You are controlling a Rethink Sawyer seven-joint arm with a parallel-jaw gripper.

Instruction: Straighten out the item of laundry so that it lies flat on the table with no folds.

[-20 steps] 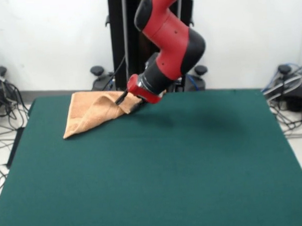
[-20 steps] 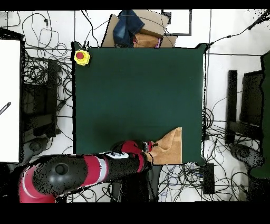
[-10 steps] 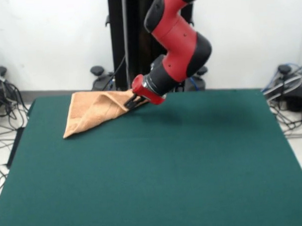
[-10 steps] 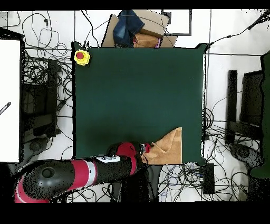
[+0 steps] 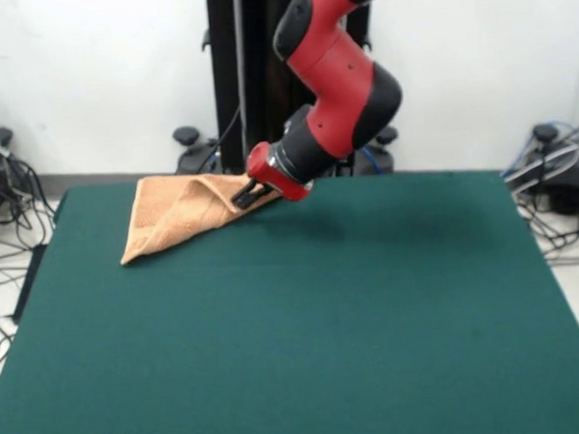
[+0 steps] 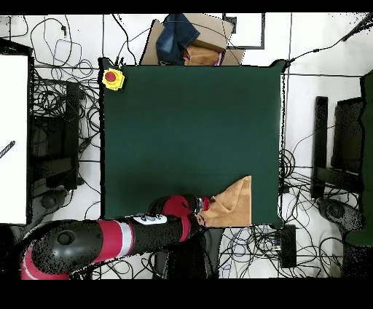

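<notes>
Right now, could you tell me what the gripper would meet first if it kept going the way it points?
Probably the folded peach-orange terry towel: the gripper points down into its raised fold, seemingly touching it already.

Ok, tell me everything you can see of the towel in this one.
The towel is peach-orange, terry-looking cloth, folded over into a rough triangle with raised creases, not flat. It lies at a corner of the green table, close to two of its edges in the overhead view. The gripper is at its pointed end, apparently touching it; whether it is pinching it is unclear.

A robotics lab — green-covered table (image 5: 371, 319), tangled floor cables (image 6: 51, 102), yellow emergency-stop button (image 6: 111, 78) — white walls.
</notes>
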